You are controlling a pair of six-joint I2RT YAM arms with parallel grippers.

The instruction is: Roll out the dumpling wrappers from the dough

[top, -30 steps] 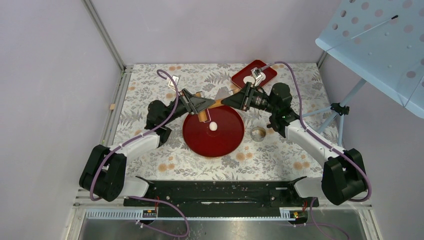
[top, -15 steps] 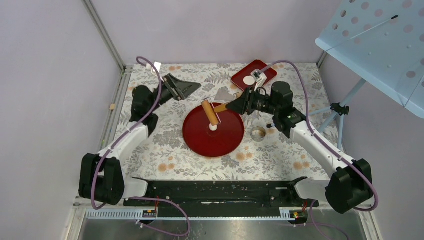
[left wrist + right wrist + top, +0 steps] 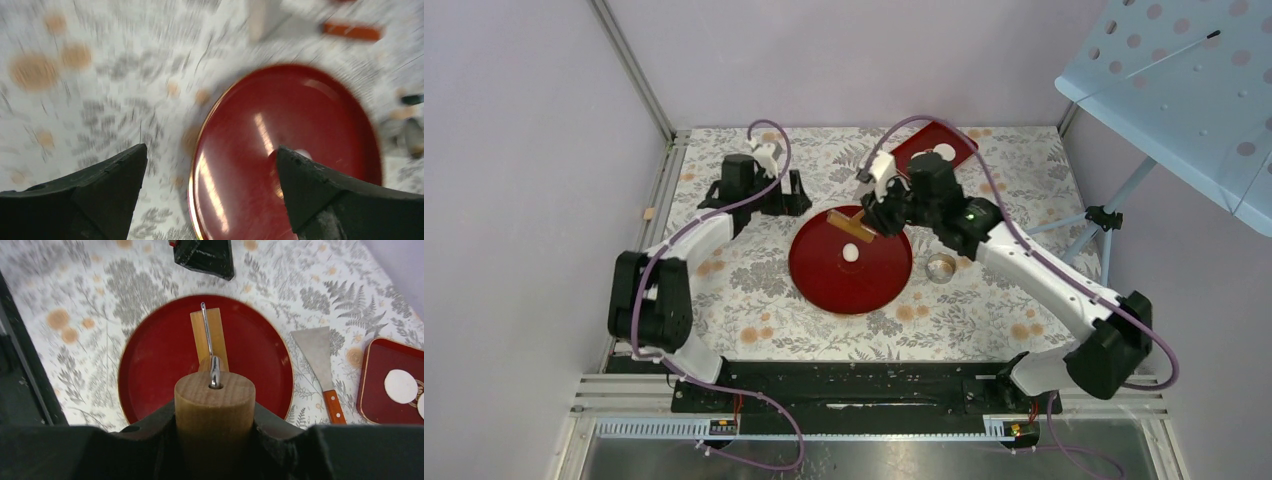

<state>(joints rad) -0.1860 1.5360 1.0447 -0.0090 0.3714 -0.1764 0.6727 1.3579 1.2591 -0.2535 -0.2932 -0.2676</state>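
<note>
The dough (image 3: 851,254) is a small white ball on the round red plate (image 3: 824,285). In the top view my right gripper (image 3: 876,213) is shut on one wooden handle of the rolling pin (image 3: 848,226). The pin slants over the plate's far part, just behind the ball. In the right wrist view the handle (image 3: 215,405) fills my right gripper (image 3: 215,417) and hides the dough. My left gripper (image 3: 784,198) stands open and empty beyond the plate's far left; the blurred left wrist view shows the left gripper (image 3: 210,155) beside the plate (image 3: 300,115). Dumpling wrappers (image 3: 400,386) lie on a small red tray (image 3: 372,390).
The small red tray (image 3: 921,140) sits at the back with a white disc (image 3: 944,152) on it. A metal ring cutter (image 3: 941,267) stands right of the plate. A scraper (image 3: 316,347) with a red handle lies between plate and tray. Enclosure walls ring the floral mat.
My left gripper let go of the rolling pin, opened and drew back to the far left. My right arm stayed over the plate, still holding the pin.
</note>
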